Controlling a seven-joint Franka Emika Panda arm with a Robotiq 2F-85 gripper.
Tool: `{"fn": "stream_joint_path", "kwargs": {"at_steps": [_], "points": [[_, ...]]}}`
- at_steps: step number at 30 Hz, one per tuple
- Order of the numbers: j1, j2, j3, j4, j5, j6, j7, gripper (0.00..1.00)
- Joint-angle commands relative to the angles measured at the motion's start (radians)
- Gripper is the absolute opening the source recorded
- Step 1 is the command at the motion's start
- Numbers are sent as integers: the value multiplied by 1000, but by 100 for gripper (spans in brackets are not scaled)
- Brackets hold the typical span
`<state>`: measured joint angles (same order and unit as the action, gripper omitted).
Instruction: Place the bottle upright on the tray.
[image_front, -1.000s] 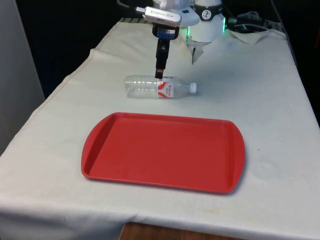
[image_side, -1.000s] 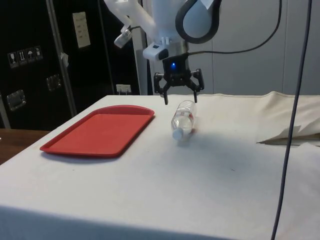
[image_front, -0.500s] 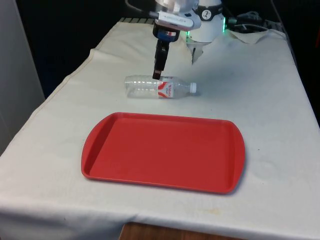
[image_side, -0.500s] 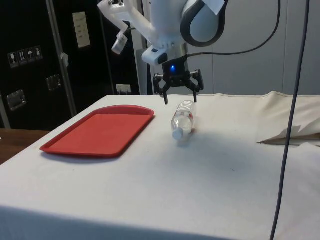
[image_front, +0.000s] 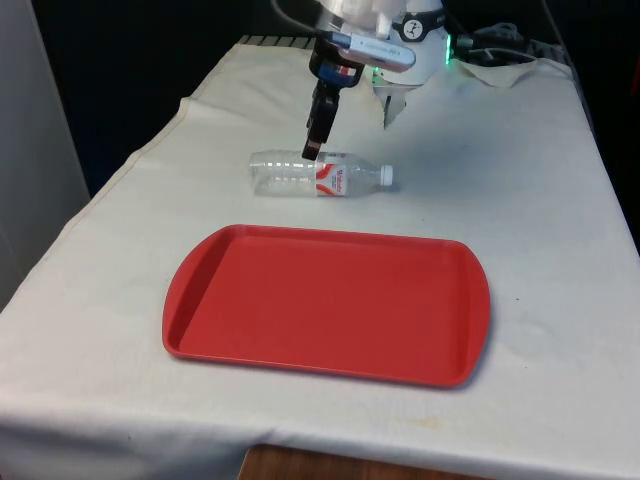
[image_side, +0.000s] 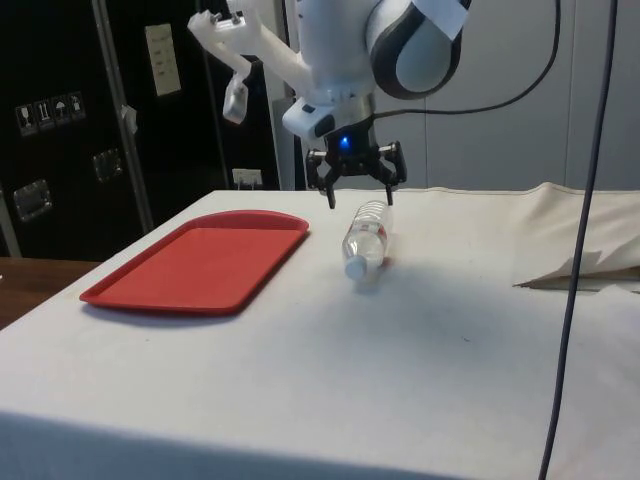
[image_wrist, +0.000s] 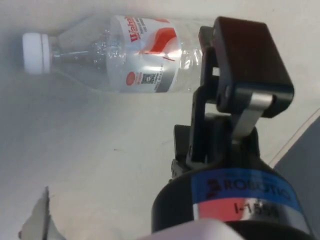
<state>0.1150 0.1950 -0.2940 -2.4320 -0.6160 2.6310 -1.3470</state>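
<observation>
Front view: bottle (image_front: 318, 175) lay on its side on the cloth (image_front: 520, 200), cap toward the front view's right, just beyond the red tray's (image_front: 326, 304) far edge and not touching it. Gripper (image_front: 312, 150) hung tilted right above the bottle body.

Side view: gripper (image_side: 355, 196) fingers were spread wide, pinching nothing, just above the bottle (image_side: 366, 238); tray (image_side: 200, 261) beside it.

Wrist view: bottle (image_wrist: 110, 52) lay flat, red-white label up, white cap on, with one finger (image_wrist: 240, 65) over its body end.
</observation>
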Motion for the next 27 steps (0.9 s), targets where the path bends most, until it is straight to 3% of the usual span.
{"fn": "stream_joint_path", "kwargs": {"at_steps": [1,3,4,5,8,11,12,13,20,21,22,27], "points": [[10,4,-11,11,-39,-2,36,100],[11,3,-10,11,-76,-3,75,100],[2,0,0,0,-39,0,41,100],[12,3,-9,11,-87,-3,87,100],[14,3,-7,12,-136,-5,139,100],[15,3,-4,12,-172,-7,180,100],[5,0,5,0,-139,-1,149,100],[15,3,-2,12,-183,-8,194,100],[14,14,13,3,-266,-20,286,100],[6,13,20,-4,-239,-16,261,100],[14,16,14,3,-275,-22,295,100],[15,21,21,4,-330,-38,354,100]]}}
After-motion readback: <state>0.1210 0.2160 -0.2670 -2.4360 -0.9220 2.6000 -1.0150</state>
